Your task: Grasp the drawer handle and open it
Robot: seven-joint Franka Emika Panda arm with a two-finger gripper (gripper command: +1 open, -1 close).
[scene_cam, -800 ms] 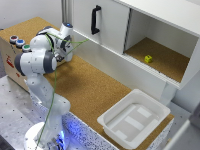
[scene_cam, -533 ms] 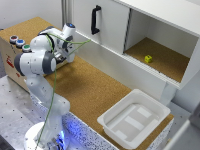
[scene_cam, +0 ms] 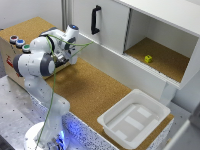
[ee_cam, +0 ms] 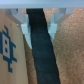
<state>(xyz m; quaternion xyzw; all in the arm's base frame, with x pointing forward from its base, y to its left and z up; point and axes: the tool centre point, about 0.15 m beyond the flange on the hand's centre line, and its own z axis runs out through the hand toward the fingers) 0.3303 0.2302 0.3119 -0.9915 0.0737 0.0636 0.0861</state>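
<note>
The tan box with a cork top and round coloured buttons stands at the exterior view's left. My gripper is pressed against the box's front, and my arm hides the drawer front in that view. In the wrist view the black drawer handle runs between my two pale fingers. The gripper has a finger against each side of the bar. The light-brown wooden drawer panel shows on the left of the handle.
A white cabinet stands behind, with a tall black vertical door handle and an open compartment holding a small yellow object. A white plastic tray sits on the cork tabletop at the front right.
My hand has shifted very slightly toward the exterior view's right while staying at the box's front. The drawer has slid out a little with it. Nothing else has moved.
</note>
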